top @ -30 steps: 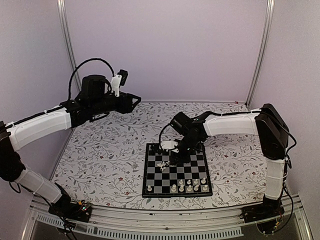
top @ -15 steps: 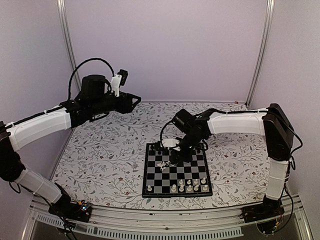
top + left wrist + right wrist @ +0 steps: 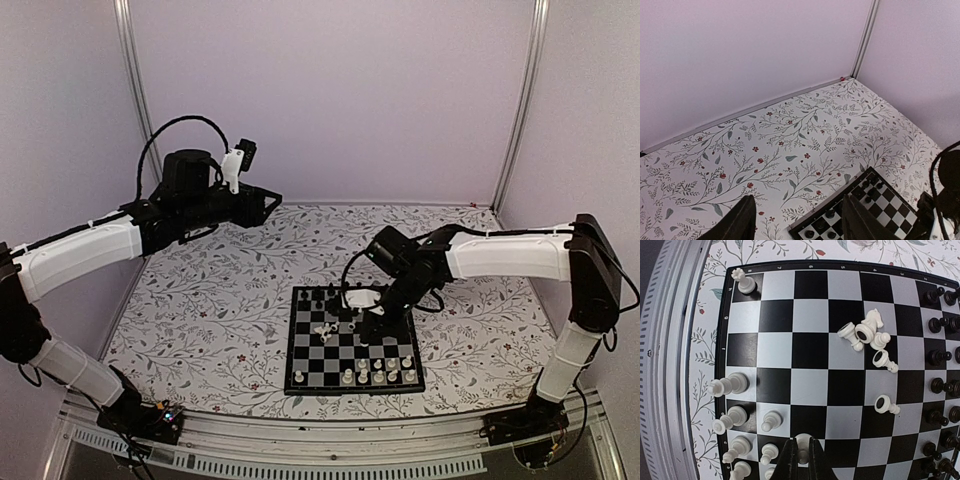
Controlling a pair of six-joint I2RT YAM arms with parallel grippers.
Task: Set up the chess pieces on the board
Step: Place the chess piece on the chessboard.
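Cream plastic shows between the closed fingers of the right claw (image 3: pixel 800 460): it is gripping one cream piece (image 3: pixel 802 445) low over the board (image 3: pixel 810 285), by the rows where white is being lined up. A cluster of standing white men (image 3: pixel 771 420) crowds just beside the claw on one side. A sloppy descent or a wide release there could bowl them over. The held piece is tiny; if it sits crooked in the grip, it may tip as the fingers part. Ahead of the claw lies a heap of toppled white pieces (image 3: pixel 865 335), and beyond it stand the black pieces (image 3: pixel 939 357). A careless sweep of the arm could scatter either. The left claw (image 3: pixel 798 210) hangs open and empty over the counter (image 3: pixel 790 125), well apart from the right claw, and I judge it no hazard.
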